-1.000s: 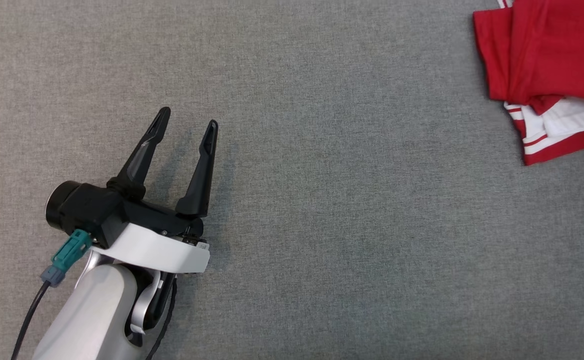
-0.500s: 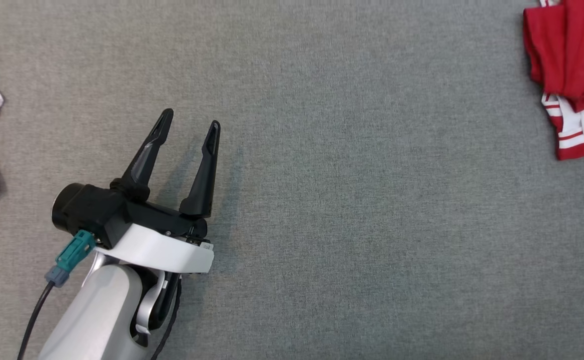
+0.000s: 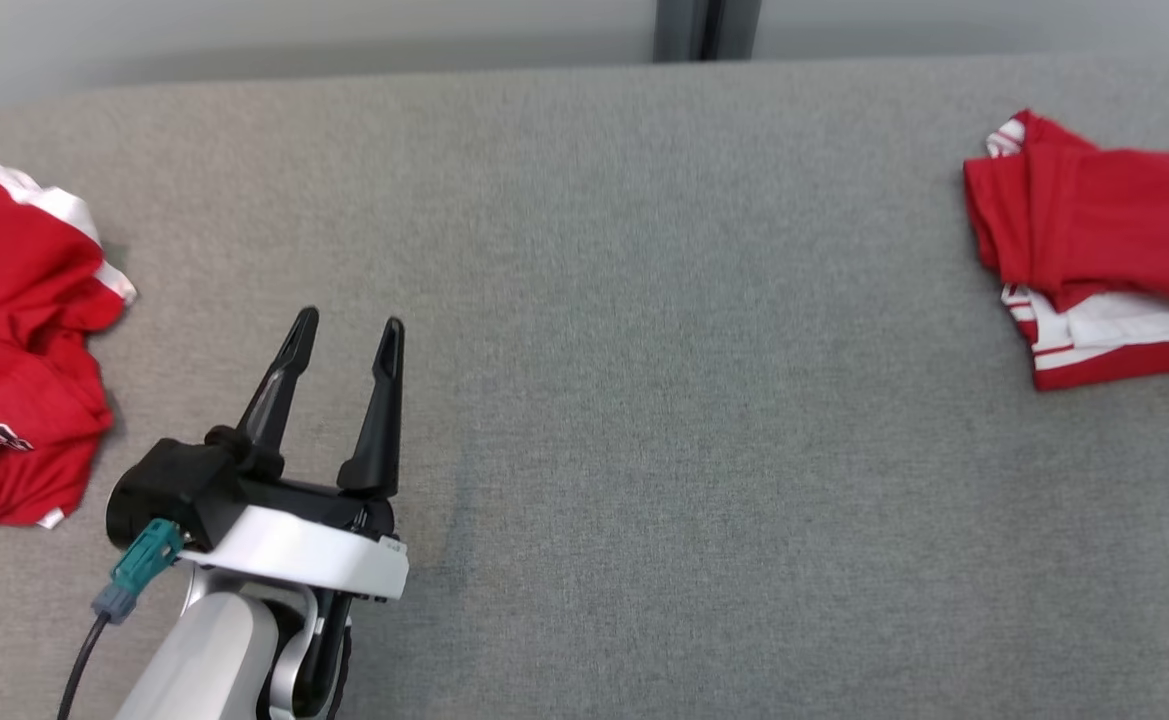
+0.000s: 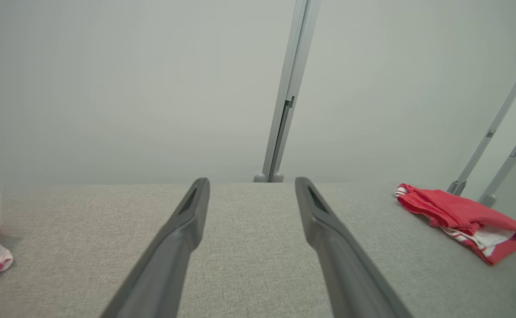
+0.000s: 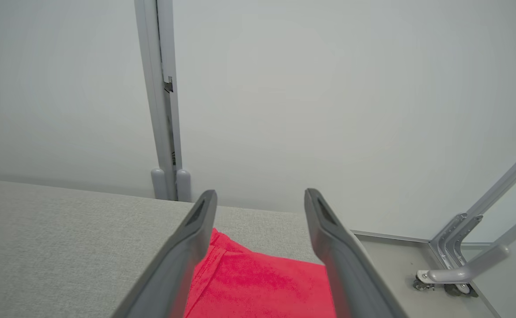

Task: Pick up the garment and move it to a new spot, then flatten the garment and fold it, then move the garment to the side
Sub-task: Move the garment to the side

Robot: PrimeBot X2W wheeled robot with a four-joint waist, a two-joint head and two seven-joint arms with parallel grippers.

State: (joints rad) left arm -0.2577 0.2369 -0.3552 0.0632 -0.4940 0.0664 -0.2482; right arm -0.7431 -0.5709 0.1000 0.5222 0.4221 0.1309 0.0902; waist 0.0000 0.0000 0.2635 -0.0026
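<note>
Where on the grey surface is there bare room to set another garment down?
The widest bare stretch of the grey surface lies between the left gripper and the folded red garment at the right edge. The left edge is crowded: a crumpled red garment lies there, close beside the gripper.

Grey fabric-covered surface (image 3: 704, 420); plain pale wall (image 4: 129, 88) behind; grey vertical post (image 4: 286, 110) against wall.

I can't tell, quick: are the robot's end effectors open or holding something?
Left end effector: open, holding nothing.
Right end effector: open, above the folded red-and-white fabric garment, not gripping it.
</note>
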